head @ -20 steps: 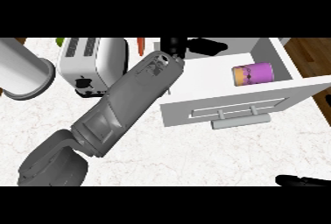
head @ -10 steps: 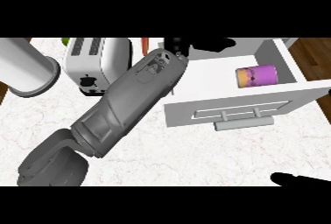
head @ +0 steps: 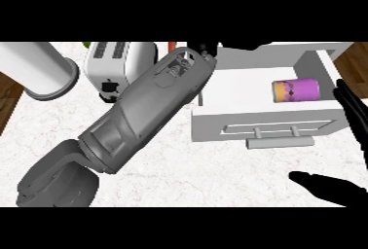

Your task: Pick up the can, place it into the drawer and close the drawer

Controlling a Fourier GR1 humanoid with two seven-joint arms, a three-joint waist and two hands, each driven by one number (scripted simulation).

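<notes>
The purple can with a yellow end lies on its side inside the open white drawer, toward its right side. The drawer's front panel and bar handle face me. My left forearm runs from the lower left up to the drawer's back left corner. Only a bit of the black left hand shows there at the frame's top, apart from the can. My right hand comes in at the lower right, open. Its straight fingers rise along the drawer's right side, not touching the can.
A white toaster stands left of the drawer, partly behind my left forearm. A tall white cylinder stands at the far left. The marble counter spreads in front of the drawer. Wooden floor shows past the right edge.
My right hand has risen into view from the lower right, and its fingers now show beside the drawer. The can stays in the drawer. The left arm has barely shifted.
</notes>
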